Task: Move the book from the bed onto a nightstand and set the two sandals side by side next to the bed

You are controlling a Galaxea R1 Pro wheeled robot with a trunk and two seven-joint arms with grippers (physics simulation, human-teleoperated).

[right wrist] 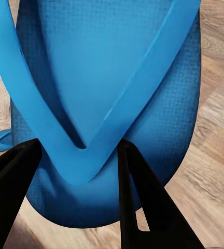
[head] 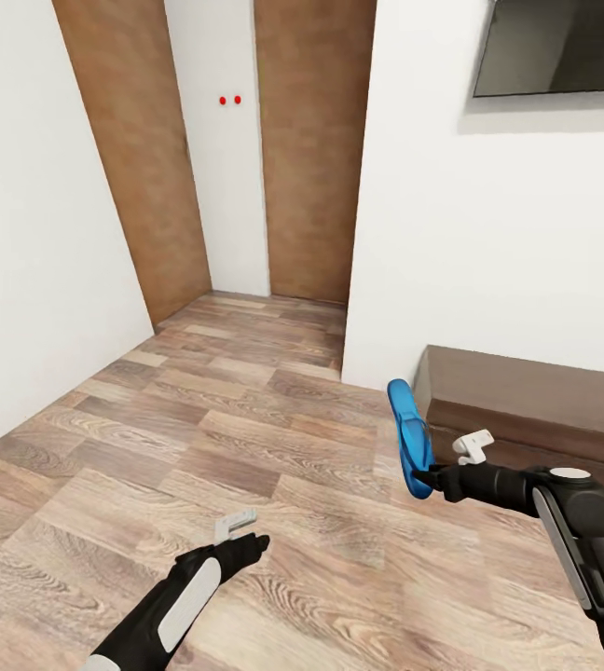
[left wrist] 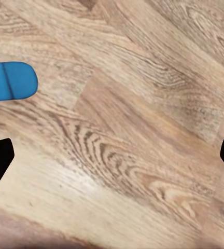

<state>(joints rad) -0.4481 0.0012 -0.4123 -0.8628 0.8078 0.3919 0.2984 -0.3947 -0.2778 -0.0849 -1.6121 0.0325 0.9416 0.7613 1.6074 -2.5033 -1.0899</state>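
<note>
Sandal [right wrist: 107, 88] bright blue, V-strap, between right fingers [right wrist: 138, 192].

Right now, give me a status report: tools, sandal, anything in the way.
Right tool shut on blue sandal, held above floor. Left tool open, empty. Low dark cabinet close on right. Wood floor ahead.
</note>
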